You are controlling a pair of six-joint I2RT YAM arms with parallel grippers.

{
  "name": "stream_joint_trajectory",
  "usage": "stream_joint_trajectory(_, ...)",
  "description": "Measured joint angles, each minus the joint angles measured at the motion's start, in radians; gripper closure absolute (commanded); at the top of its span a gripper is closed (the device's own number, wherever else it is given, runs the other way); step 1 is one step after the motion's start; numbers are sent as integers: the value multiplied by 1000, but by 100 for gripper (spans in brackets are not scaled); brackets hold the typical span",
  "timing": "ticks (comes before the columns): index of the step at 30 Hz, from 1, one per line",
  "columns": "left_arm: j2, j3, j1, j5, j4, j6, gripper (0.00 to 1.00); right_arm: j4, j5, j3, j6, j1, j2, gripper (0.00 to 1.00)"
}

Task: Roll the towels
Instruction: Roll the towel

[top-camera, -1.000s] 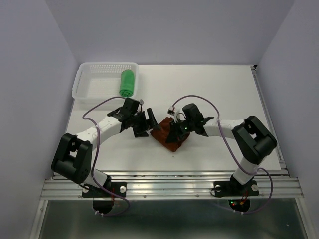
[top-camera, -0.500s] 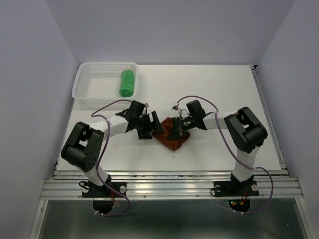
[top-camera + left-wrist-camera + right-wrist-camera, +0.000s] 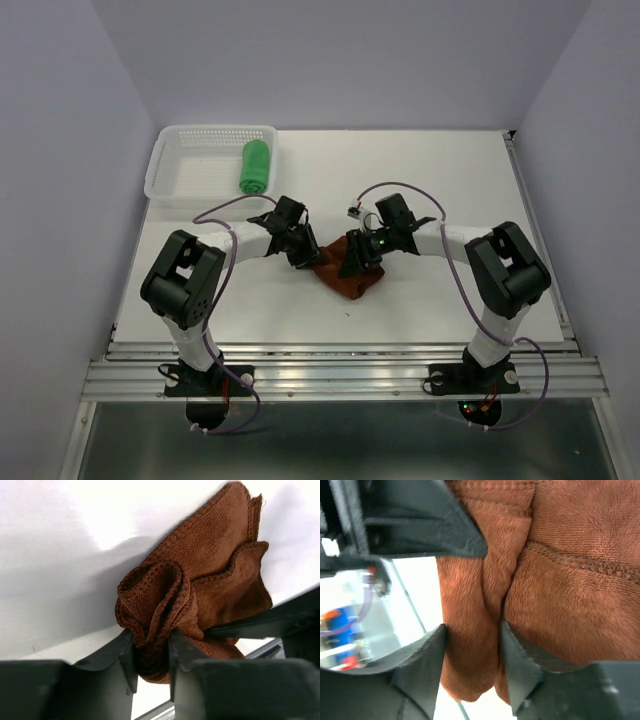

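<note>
Soft, fuzzy cloth with a stitched, ribbed hem for the brown towel (image 3: 210, 580); similar napped cloth for the green towel (image 3: 255, 166). White perforated plastic for the basket (image 3: 200, 195). Smooth, matt white for the table (image 3: 440, 190). Matt black plastic for the fingers (image 3: 120, 665).

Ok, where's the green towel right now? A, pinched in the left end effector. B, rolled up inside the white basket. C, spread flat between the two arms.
B: the green towel lies rolled up inside the white basket at the far left, with nothing gripping it.
</note>
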Motion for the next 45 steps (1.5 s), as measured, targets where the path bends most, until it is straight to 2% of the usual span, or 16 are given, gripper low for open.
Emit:
stream_joint_trajectory(3, 5, 39, -13, -36, -31, 5, 82, -56, 97, -1, -56, 20, -86, 35)
stream_joint_trajectory(4, 5, 47, -17, -52, -43, 6, 84, -80, 135, 0, -79, 37, -123, 28)
stream_joint_trajectory(6, 5, 58, -24, -70, -65, 7, 86, -113, 223, 1, -105, 81, -186, 25)
stream_joint_trajectory(7, 5, 66, -26, -77, -80, 9, 86, -126, 285, 1, -123, 114, -224, 0)
stream_joint_trajectory(16, 21, 134, -33, -111, -220, 39, 89, -82, 659, -48, -236, 393, -439, 0)
stream_joint_trajectory(26, 21, 164, -33, -107, -335, 65, 88, -46, 1042, -101, -359, 591, -378, 0)
stream_joint_trajectory(32, 24, 180, -33, -106, -392, 70, 88, -34, 1193, -101, -435, 699, -295, 0)
stream_joint_trajectory(37, 39, 203, -33, -106, -422, 70, 85, -34, 1280, -97, -467, 735, -237, 8)
stream_joint_trajectory(39, 39, 209, -34, -107, -432, 70, 82, -34, 1319, -92, -474, 741, -208, 18)
stream_joint_trajectory(40, 39, 211, -35, -108, -435, 69, 82, -34, 1337, -92, -476, 742, -196, 24)
stream_joint_trajectory(41, 39, 213, -35, -108, -438, 69, 82, -34, 1356, -92, -480, 743, -184, 47)
stream_joint_trajectory(42, 39, 216, -35, -108, -442, 69, 82, -34, 1369, -92, -481, 747, -178, 58)
stream_joint_trajectory(43, 39, 216, -35, -107, -443, 70, 82, -34, 1388, -91, -481, 748, -170, 59)
stream_joint_trajectory(45, 39, 218, -36, -106, -449, 70, 80, -34, 1416, -86, -468, 752, -159, 72)
